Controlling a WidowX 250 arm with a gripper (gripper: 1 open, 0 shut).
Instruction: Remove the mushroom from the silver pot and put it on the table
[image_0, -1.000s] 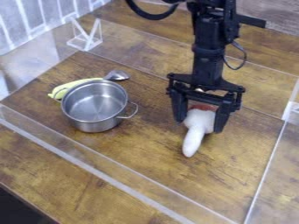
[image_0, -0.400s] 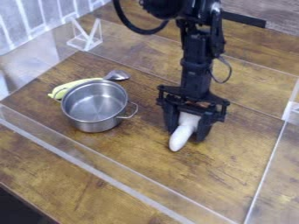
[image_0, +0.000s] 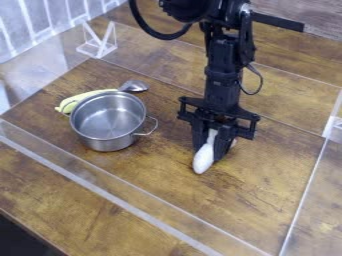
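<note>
The mushroom (image_0: 203, 159) lies on the table (image_0: 267, 200), to the right of the silver pot (image_0: 110, 120). Its white stem points toward the front, and its cap end is hidden between the fingers. My gripper (image_0: 218, 143) stands straight down over its upper end, the two black fingers drawn in against it and shut on the mushroom. The pot stands upright and empty, about a pot's width left of the gripper.
A yellow-green curved thing (image_0: 78, 99) and a small silver object (image_0: 134, 87) lie just behind the pot. A clear acrylic rim (image_0: 134, 205) runs round the work area. A clear stand (image_0: 96, 40) sits at the back left.
The gripper and the mushroom have shifted left, nearer the pot. The fingers, spread wide before, have closed in on the mushroom.
</note>
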